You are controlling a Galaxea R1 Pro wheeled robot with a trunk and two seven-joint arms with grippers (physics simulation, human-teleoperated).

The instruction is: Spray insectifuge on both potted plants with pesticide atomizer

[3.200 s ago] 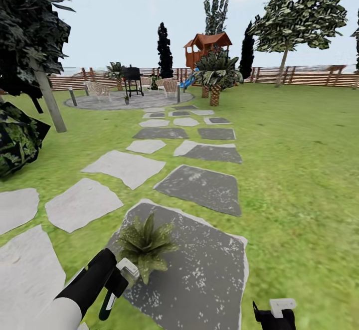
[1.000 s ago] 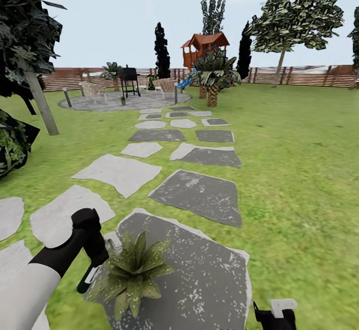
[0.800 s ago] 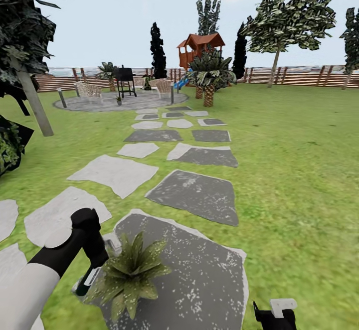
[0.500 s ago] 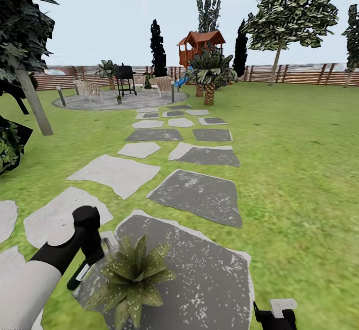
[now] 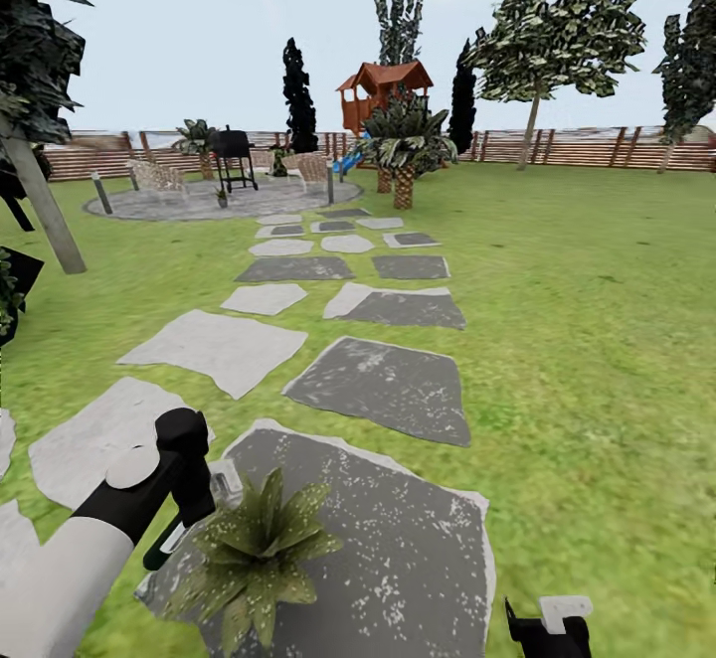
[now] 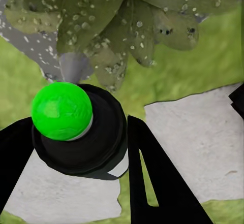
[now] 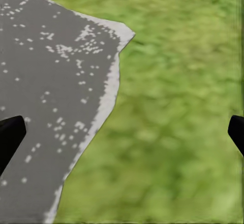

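Note:
A potted plant, a low green rosette, sits on the near dark stone slab. Its leaves carry white speckles, also seen on the plant in the left wrist view. My left gripper hangs just left of the rosette, shut on the pesticide atomizer, a slim dark bottle. In the left wrist view the atomizer shows a bright green dot on top, black fingers on both sides, its head pointing at the leaves. My right gripper is low at the frame's bottom and stands open over slab edge and grass.
A stepping-stone path runs ahead over the lawn to a round paved patio with a black grill and chairs. A scaly-trunked palm and a fence stand behind. A tree trunk rises at left.
The camera has swung, so the scene slides left. Since 3.2 s ago my left arm has risen and moved to the plant's left, and white speckles have appeared on the leaves.

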